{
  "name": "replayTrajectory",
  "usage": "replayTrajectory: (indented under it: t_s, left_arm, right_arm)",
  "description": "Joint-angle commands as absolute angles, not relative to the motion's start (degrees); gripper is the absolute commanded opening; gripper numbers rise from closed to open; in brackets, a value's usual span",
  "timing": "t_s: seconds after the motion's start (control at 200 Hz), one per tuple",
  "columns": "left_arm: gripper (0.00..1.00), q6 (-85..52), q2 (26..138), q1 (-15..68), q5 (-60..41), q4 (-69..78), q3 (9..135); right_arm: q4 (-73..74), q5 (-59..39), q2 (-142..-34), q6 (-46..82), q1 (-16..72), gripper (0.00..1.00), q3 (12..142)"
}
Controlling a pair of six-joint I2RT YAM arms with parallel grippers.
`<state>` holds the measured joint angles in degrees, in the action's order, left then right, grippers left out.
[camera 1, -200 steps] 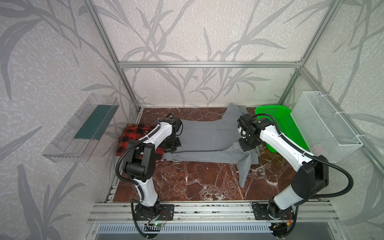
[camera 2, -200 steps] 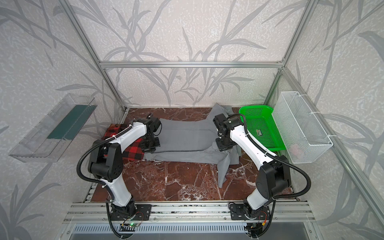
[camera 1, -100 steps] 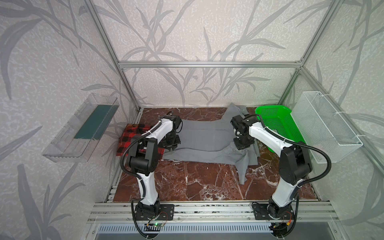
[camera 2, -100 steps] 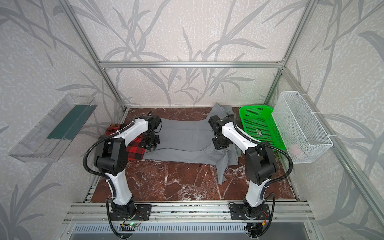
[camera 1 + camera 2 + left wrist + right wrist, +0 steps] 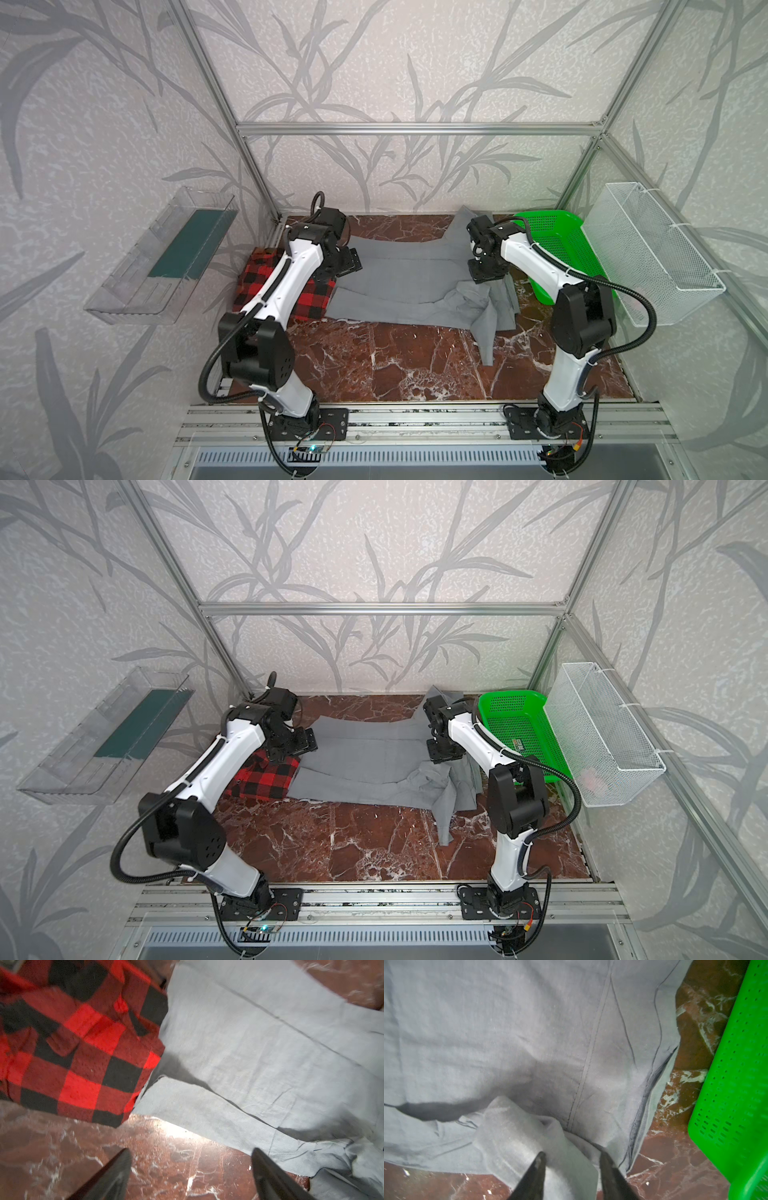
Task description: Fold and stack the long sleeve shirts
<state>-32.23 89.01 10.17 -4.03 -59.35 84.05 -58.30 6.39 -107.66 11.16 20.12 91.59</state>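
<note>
Veined marble (image 5: 395, 365) bears creased gray shirt (image 5: 407, 282), plaid flannel (image 5: 316, 297).

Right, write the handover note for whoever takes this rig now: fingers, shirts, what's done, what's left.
Left gripper: fingers open, empty, over the table near where the two shirts meet.
Right gripper: fingers open just above a bunched part of the gray shirt, apparently not gripping it.
Plaid shirt: compact bundle at the table's left, looks folded.
Gray shirt: laid lengthwise across the back, long sides partly folded in, one sleeve trailing toward the front on the right.
Left to do: finish folding the gray one, then stack the two.
</note>
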Motion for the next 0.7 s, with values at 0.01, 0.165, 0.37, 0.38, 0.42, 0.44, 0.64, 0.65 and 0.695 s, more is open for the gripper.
replayTrajectory:
  t_s: [0.01,0.165,0.37,0.38,0.42,0.44,0.64,0.65,0.695]
  left_arm:
    - [0.99,-29.23,80.3,10.28,-5.21,-47.45,75.36]
    - [0.99,-26.99,71.89,10.2,-2.36,-38.94,67.51]
    - [0.99,-25.75,67.72,10.38,-2.73,-34.26,60.74]
    - [0.99,-25.69,67.64,10.37,-2.77,-34.1,60.4]
    - [0.99,-25.49,67.42,10.45,-3.04,-33.71,59.44]
    - [0.99,-25.49,67.42,10.48,-3.23,-33.74,59.14]
    - [0.99,-25.05,66.91,10.46,-4.48,-33.8,57.68]
    - [0.99,-25.05,66.93,10.46,-4.48,-33.85,57.66]
    - [0.99,-25.02,66.83,10.46,-4.42,-34.03,57.41]
  right_arm:
    - [-53.25,-0.09,-100.65,14.03,18.31,0.63,89.38]
    - [-50.71,-3.58,-92.01,16.85,16.15,0.78,85.93]
    - [-45.36,-6.51,-78.7,18.72,15.65,0.93,72.94]
    - [-45.11,-6.57,-78.14,18.79,15.64,0.93,72.05]
    - [-44.76,-7.23,-75.53,19.19,15.64,0.95,69.11]
    - [-44.74,-7.83,-74.3,19.37,15.64,0.95,67.78]
    - [-38.73,-13.57,-62.41,26.27,19.15,0.95,48.71]
    - [-38.64,-13.43,-62.12,26.63,19.57,0.95,48.12]
    - [-38.13,-12.33,-60.7,28.23,22.15,0.93,44.96]
